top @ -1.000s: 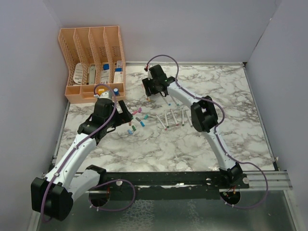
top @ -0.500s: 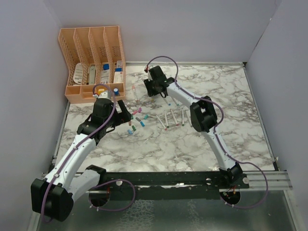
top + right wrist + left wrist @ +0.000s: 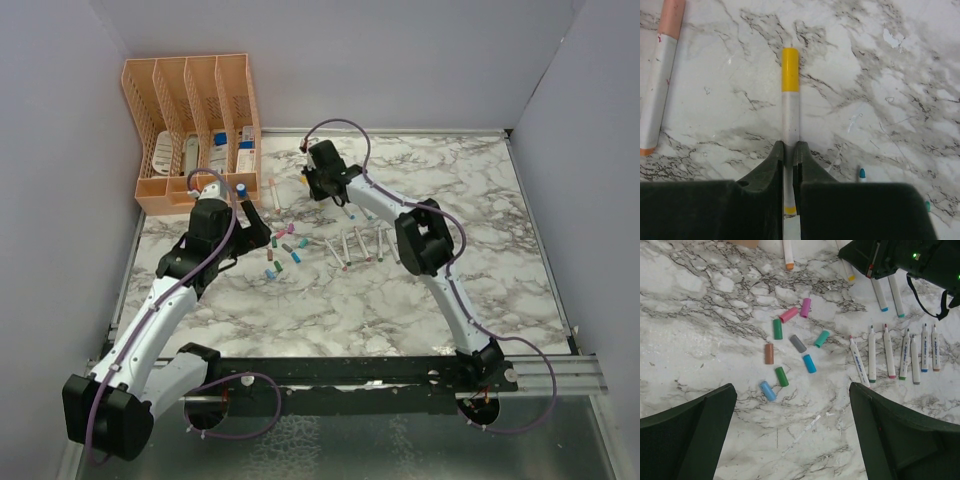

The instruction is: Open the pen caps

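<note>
My right gripper (image 3: 790, 150) is shut on the white barrel of a pen (image 3: 790, 117) lying on the marble. The pen's yellow cap (image 3: 790, 70) sits on the end, ahead of the fingertips. In the top view this gripper (image 3: 313, 191) is at the far middle of the table. Several loose pen caps (image 3: 790, 347) in pink, green, grey, teal, brown and blue lie scattered ahead of my left gripper (image 3: 795, 435). That gripper is open with nothing between its fingers (image 3: 690, 440). In the top view, the left gripper (image 3: 250, 226) hovers left of the caps (image 3: 283, 250).
A row of uncapped pens (image 3: 900, 355) lies right of the caps. A capped pen (image 3: 660, 80) with a pink cap lies left of the held one. An orange desk organizer (image 3: 195, 120) stands at the far left. Grey walls enclose the table.
My right gripper has closed onto the yellow-capped pen's barrel. My left arm has shifted slightly toward the far side, still open.
</note>
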